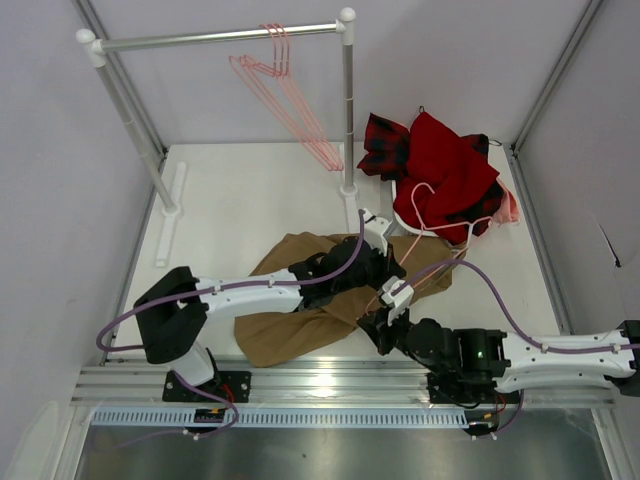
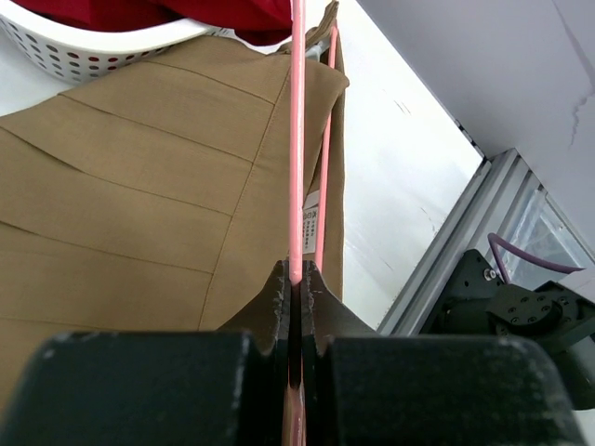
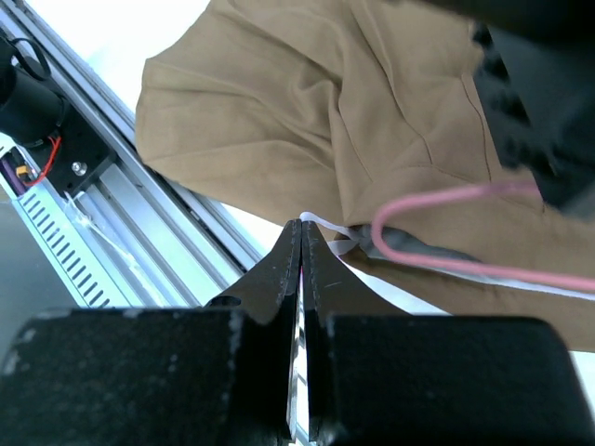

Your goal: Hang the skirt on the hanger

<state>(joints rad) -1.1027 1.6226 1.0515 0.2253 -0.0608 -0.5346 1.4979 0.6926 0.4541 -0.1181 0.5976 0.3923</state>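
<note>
The tan skirt [image 1: 280,335] lies spread on the white table between my two arms. It covers about the left half of the left wrist view [image 2: 139,186] and the top of the right wrist view [image 3: 279,111]. A pink hanger [image 1: 425,232] lies across its right edge, hook towards the basket. My left gripper [image 1: 393,270] is shut on the hanger's thin rod [image 2: 297,139], seen at its fingertips [image 2: 296,274]. My right gripper [image 1: 374,322] is shut on a white ribbon loop [image 3: 327,226] at the skirt's edge, at its fingertips [image 3: 302,226]. A curved end of the hanger [image 3: 446,265] lies just beside that loop.
A white perforated basket [image 2: 93,51] at the back right holds a red garment [image 1: 440,160] and plaid cloth [image 1: 385,140]. A white rack [image 1: 220,38] at the back carries several pink hangers [image 1: 290,90]. An aluminium rail [image 1: 320,385] runs along the near edge.
</note>
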